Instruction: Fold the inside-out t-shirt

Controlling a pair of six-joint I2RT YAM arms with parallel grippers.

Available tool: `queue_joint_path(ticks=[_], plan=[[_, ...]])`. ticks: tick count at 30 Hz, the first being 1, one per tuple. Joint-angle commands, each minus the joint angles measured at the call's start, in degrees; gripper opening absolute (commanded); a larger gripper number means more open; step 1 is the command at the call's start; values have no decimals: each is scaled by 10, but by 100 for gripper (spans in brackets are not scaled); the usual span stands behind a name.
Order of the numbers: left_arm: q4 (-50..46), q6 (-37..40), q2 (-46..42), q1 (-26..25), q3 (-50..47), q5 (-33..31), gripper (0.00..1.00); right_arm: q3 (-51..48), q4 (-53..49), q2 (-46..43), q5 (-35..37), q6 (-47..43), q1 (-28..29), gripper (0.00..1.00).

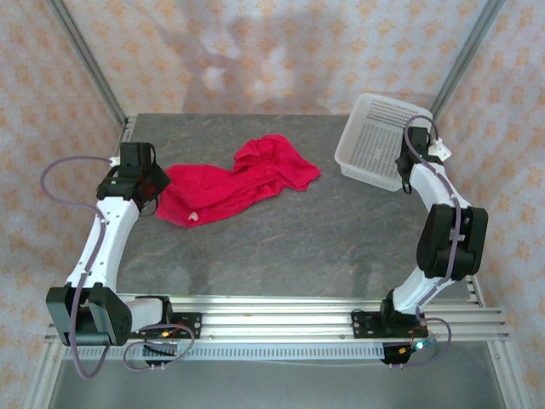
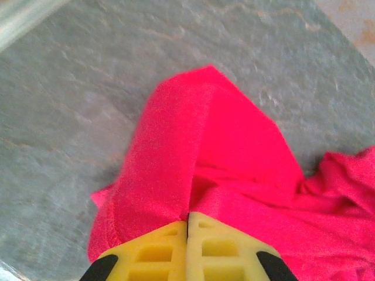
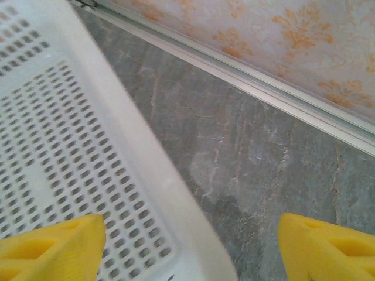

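Observation:
The red t-shirt (image 1: 232, 182) lies crumpled in a long bunch across the back left of the dark table, a small white tag (image 1: 193, 216) showing at its near left edge. My left gripper (image 1: 153, 184) sits at the shirt's left end. In the left wrist view its yellow fingers (image 2: 158, 252) are pressed together with a fold of the red t-shirt (image 2: 199, 152) pinched at the tips, the cloth rising in a ridge ahead of my left gripper (image 2: 188, 220). My right gripper (image 1: 407, 167) hovers over the basket's near right corner, far from the shirt, and stands open (image 3: 190, 240) with nothing between its fingers.
A white perforated plastic basket (image 1: 375, 136) stands at the back right; its rim (image 3: 146, 175) passes under my right fingers. Metal frame posts and a rail (image 3: 263, 88) edge the table, with patterned walls behind.

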Motion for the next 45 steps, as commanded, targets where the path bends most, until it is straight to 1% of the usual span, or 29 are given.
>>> queue_joint_path(ticks=[1,5,8,12,15,19,23,26,32,36,37,40,43,45], plan=[[49,-7,-9,-2,-46,74,0,30,-25,-61,-16,-21,55,78],[75,-18,-4,-15,-91,76,0,29,1,-75,-35,-25,163,78],[88,-25,-4,-22,-118,75,0,12,72,-62,-92,-8,225,78],[100,-29,-5,-29,-140,75,0,20,155,-3,-147,11,284,78],[104,-31,-5,-37,-147,74,0,50,188,59,-155,16,312,78],[101,-30,-7,-43,-150,68,0,102,189,138,-143,53,317,78],[87,-25,-18,-44,-149,58,0,148,135,179,-53,59,310,79],[77,-21,-24,-44,-148,49,0,150,115,182,-4,52,288,81],[76,-19,-25,-44,-152,51,0,128,84,176,8,47,226,81],[78,-19,-25,-44,-156,55,0,100,77,146,23,34,210,81],[79,-19,-25,-44,-157,56,0,93,83,137,10,29,210,81],[77,-19,-27,-44,-159,51,0,85,102,118,-62,35,224,74],[69,-16,-30,-44,-159,40,0,89,136,114,-115,36,263,70],[63,-15,-34,-44,-160,33,0,98,160,122,-145,39,289,70]])
